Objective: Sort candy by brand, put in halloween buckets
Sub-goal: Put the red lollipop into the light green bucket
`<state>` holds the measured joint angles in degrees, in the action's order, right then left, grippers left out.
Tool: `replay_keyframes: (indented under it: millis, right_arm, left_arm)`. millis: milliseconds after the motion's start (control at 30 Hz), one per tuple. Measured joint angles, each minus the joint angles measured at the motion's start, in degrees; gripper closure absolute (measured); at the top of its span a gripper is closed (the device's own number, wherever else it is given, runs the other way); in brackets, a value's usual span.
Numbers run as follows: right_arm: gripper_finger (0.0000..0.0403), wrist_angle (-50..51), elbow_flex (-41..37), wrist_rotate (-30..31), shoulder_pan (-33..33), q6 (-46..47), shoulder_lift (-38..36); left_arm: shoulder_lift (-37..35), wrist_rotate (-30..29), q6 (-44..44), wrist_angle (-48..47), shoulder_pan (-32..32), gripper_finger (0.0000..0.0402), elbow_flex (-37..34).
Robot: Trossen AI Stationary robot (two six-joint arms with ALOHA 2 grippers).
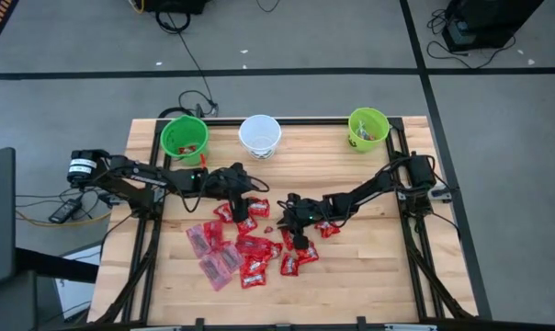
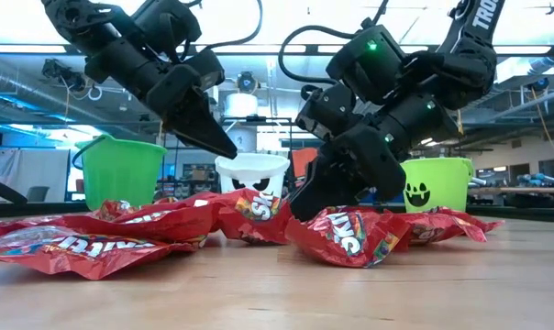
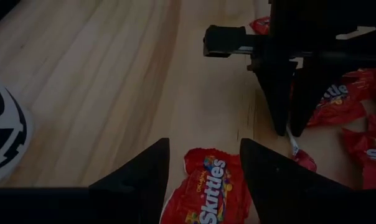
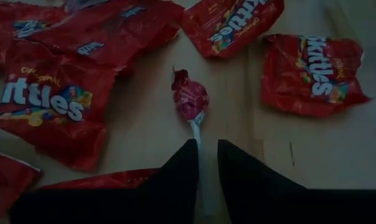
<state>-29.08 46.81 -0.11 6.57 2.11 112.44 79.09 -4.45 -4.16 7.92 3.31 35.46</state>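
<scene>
Shiny red Skittles packets [image 1: 250, 248] lie scattered flat on the middle of the wooden table, with some paler pinkish packets [image 1: 213, 267] toward the near left. A small red lollipop [image 4: 189, 99] lies among them. My left gripper [image 3: 203, 146] is open and hangs just above one Skittles packet [image 3: 208, 186], a finger on either side, touching nothing. My right gripper [image 4: 203, 144] is down at the table, part open around the lollipop's stick. At the far edge stand a green bucket [image 1: 184, 136], a white bucket [image 1: 259, 135] and a green bucket with a dark face [image 1: 368, 129]. My right gripper has the lollipop's thin white stick [image 4: 196, 132] between its two parted fingers [image 4: 178, 171], coming from above and slanting down, with the fingers along the stick. The wrapped red head [image 4: 189, 99] lies on the table just beyond the fingertips.
Packets ring both grippers: more Skittles packets [image 4: 312, 74] lie close to my right gripper, and a heap [image 2: 94, 240] lies toward the near left. The two grippers are close together in the table's middle. Black frame rails [image 1: 406, 230] run along the table's sides. Bare wood [image 1: 369, 276] shows near right.
</scene>
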Motion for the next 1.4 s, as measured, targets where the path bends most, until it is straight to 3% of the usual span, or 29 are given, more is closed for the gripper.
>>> replay_keyframes:
  millis: [533, 667, 867, 967, 1067, 1133, 1267, 1400]
  right_arm:
    - [0.0290, -1.0, 0.0, 0.1, -0.3, -1.8, 0.0]
    - [0.0289, -4.3, 1.6, -3.9, -0.3, -2.2, 3.5]
    - [0.0291, -3.2, 5.2, -4.0, -0.3, -3.7, 7.5]
    - [0.0310, -2.8, 5.3, -4.0, -0.5, -3.7, 7.2]
    - [0.0365, -1.4, 5.3, -3.6, -0.8, -3.7, 6.2]
    - [0.0388, -0.2, 5.2, -2.2, -0.9, -3.7, 5.1]
    - [0.0388, 3.0, 4.9, 4.4, -0.9, -2.3, 1.8]
    - [0.0395, 10.5, 5.0, 16.7, -1.0, -0.3, -4.1]
  left_arm:
    - [0.0, -0.1, 0.9, 0.0, 0.0, 0.0200, 0.0]
    - [0.0, -0.1, 0.9, 0.6, 0.0, 0.0200, 0.0]
    - [0.0, -0.1, 0.9, 0.9, 0.0, 0.0200, 0.0]
    - [0.0, -0.1, 1.0, 0.9, 0.0, 0.0200, 0.0]
    - [0.0, -0.1, 0.9, 1.2, 0.0, 0.0200, 0.0]
    - [0.0, -0.1, 0.9, 1.5, 0.0, 0.0200, 0.0]
    - [0.0, -3.1, 0.9, 1.7, -0.1, 0.0200, 0.0]
    - [0.0, -5.1, 0.9, 1.6, 0.0, 0.0200, 0.0]
